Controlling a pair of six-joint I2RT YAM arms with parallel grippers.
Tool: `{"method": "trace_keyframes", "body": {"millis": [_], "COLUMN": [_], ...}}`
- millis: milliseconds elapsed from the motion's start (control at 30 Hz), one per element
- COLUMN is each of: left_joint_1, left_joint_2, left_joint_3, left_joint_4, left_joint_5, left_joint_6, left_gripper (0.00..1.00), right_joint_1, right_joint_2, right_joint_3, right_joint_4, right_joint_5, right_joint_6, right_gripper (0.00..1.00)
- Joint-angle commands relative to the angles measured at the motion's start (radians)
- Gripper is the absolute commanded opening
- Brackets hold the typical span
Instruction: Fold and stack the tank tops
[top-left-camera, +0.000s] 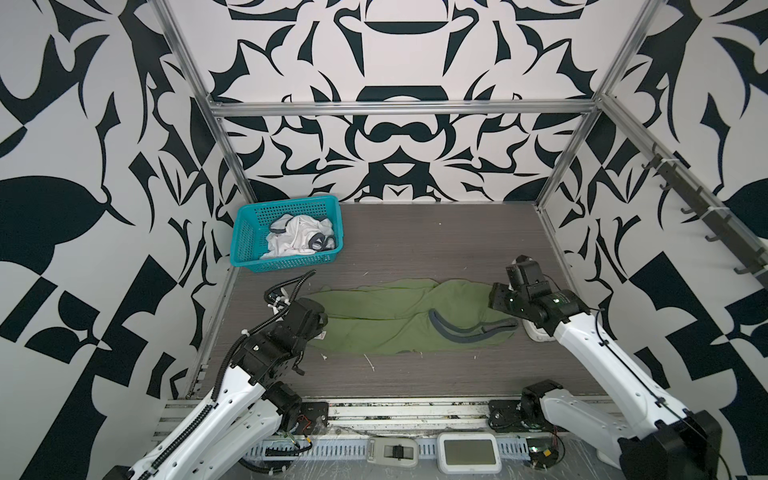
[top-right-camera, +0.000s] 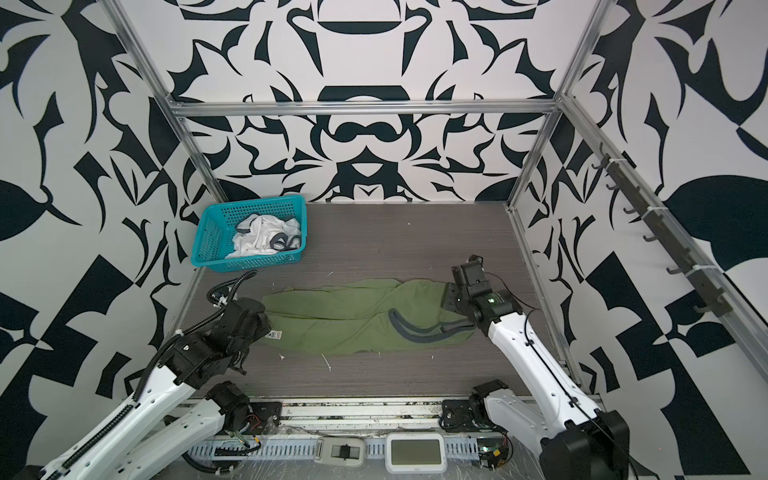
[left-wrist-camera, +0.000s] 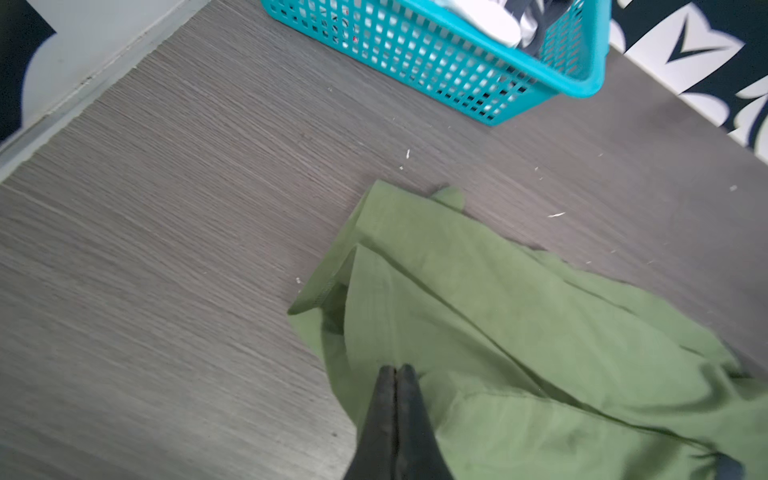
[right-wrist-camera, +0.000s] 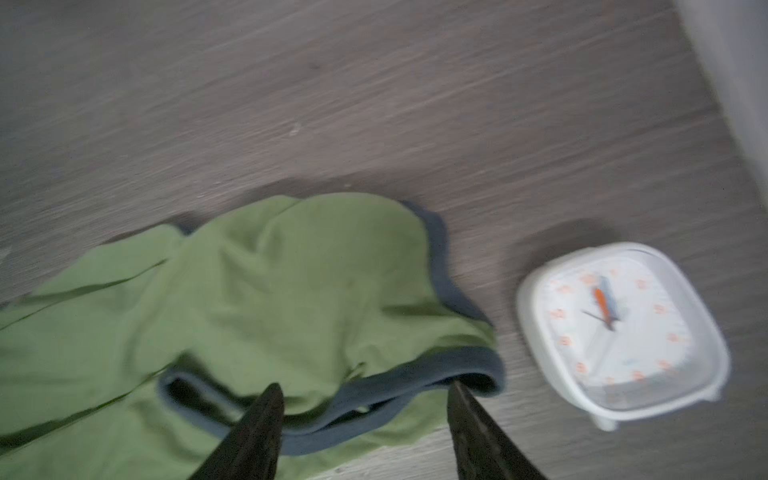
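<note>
Olive green tank top (top-left-camera: 386, 320) spans your two arms lengthwise: left gripper (left-wrist-camera: 397, 370) closed above hem, right gripper (right-wrist-camera: 365, 386) spread over trimmed straps.

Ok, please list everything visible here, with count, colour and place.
green tank top: 1, olive with grey-blue trim, crumpled on table middle
white tank top: 1, white with dark trim, bunched in basket
basket: 1, teal, table's far left corner
clock: 1, white, on table by the green top's trimmed end
table: 1, grey wood grain
hook rail: 1, dark, right wall
left gripper: 1, black, shut above green tank top
right gripper: 1, black, open over the trim
</note>
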Motion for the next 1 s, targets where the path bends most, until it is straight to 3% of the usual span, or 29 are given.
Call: {"method": "trace_keyframes", "body": {"millis": [0, 200, 467, 567, 667, 733, 967], "left_joint_1": [0.002, 0.002, 0.018, 0.089, 0.172, 0.24, 0.514], "left_joint_2": [-0.002, 0.03, 0.171, 0.27, 0.378, 0.443, 0.671], "left_joint_3": [-0.014, -0.009, 0.001, 0.031, 0.079, 0.12, 0.204], "left_joint_4": [0.004, 0.004, 0.057, 0.139, 0.227, 0.276, 0.52], "left_joint_5": [-0.006, -0.012, -0.07, -0.029, -0.001, 0.012, 0.156], "left_joint_6": [-0.03, -0.023, -0.026, 0.04, 0.112, 0.156, 0.255], "left_gripper": [0.0, 0.0, 0.0, 0.0, 0.0, 0.0, 0.0], "right_joint_1": [0.121, 0.292, 0.342, 0.343, 0.342, 0.344, 0.38], "right_joint_2": [0.047, 0.211, 0.424, 0.49, 0.529, 0.546, 0.588], "right_joint_3": [-0.013, -0.032, -0.016, 0.001, 0.012, 0.014, 0.017], "right_joint_4": [0.093, 0.274, 0.395, 0.398, 0.407, 0.418, 0.477], "right_joint_5": [-0.118, -0.151, -0.177, -0.154, -0.136, -0.14, -0.169], "right_joint_6": [0.104, 0.199, 0.227, 0.215, 0.203, 0.197, 0.204], "right_gripper": [0.6, 0.59, 0.59, 0.56, 0.46, 0.36, 0.2]}}
